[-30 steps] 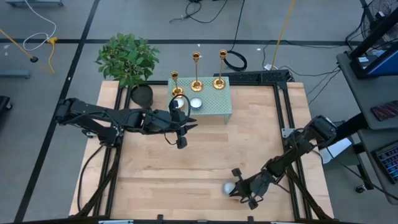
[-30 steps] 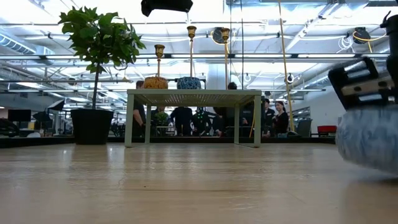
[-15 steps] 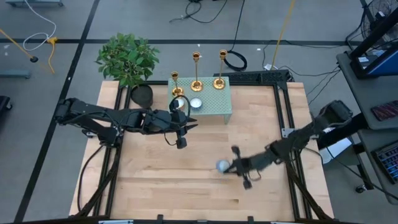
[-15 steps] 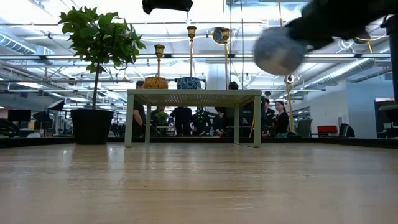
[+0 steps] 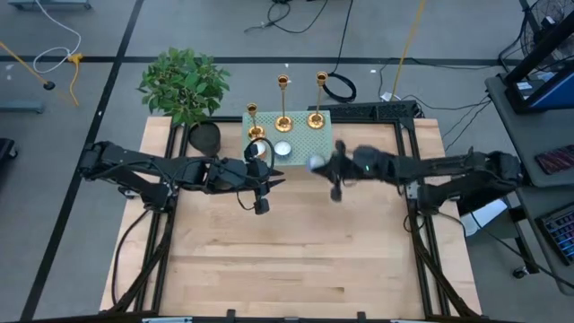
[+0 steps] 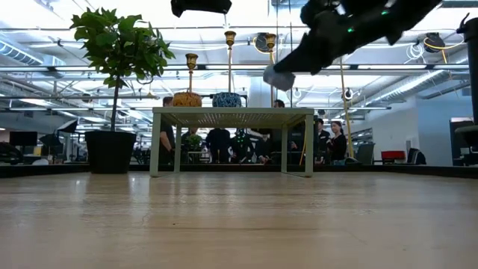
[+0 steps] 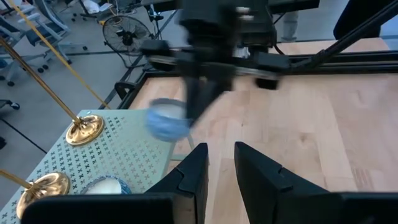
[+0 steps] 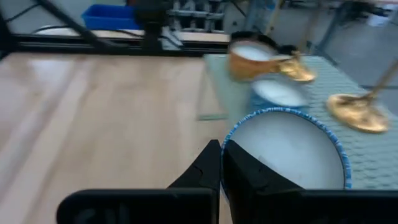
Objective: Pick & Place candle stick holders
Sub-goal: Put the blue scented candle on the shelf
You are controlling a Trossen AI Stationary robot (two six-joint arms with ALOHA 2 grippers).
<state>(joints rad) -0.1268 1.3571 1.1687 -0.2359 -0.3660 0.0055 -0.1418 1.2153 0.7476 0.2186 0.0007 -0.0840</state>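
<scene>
You had the right gripper (image 5: 325,165) clamped on a white tealight (image 8: 287,149) over the perforated stand (image 5: 323,151), presumably to set it beside the three brass candlesticks (image 5: 283,106) standing along the stand's far edge. The left gripper (image 5: 261,184) waited nearby, slightly parted and empty.

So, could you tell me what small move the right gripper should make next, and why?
Probably ease the right gripper over the small green table and lower its tealight onto bare surface: it hangs above the table's right front edge, clear of the candle stick holders.
</scene>
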